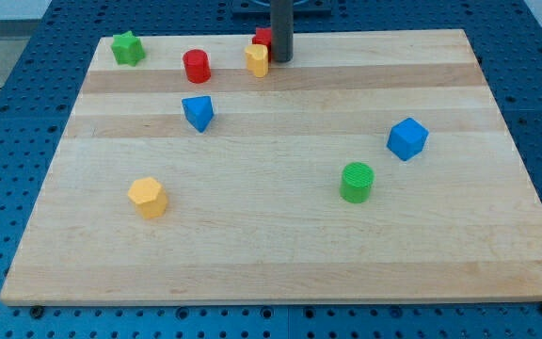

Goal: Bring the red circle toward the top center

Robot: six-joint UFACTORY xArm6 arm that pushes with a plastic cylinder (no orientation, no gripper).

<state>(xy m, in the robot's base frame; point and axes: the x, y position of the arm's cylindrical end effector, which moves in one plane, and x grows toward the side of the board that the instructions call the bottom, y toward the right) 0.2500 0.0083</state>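
The red circle [197,66] is a short red cylinder near the board's top edge, left of centre. My tip [281,60] is at the top centre, well to the right of the red circle and not touching it. A yellow block [257,60] sits just left of my tip, between it and the red circle. A second red block [263,38] is partly hidden behind the rod, so its shape is unclear.
A green star [128,47] lies at the top left corner. A blue triangle-like block [198,112] is below the red circle. A yellow hexagon [148,197] is at the lower left. A green cylinder [357,182] and a blue cube [407,138] are at the right.
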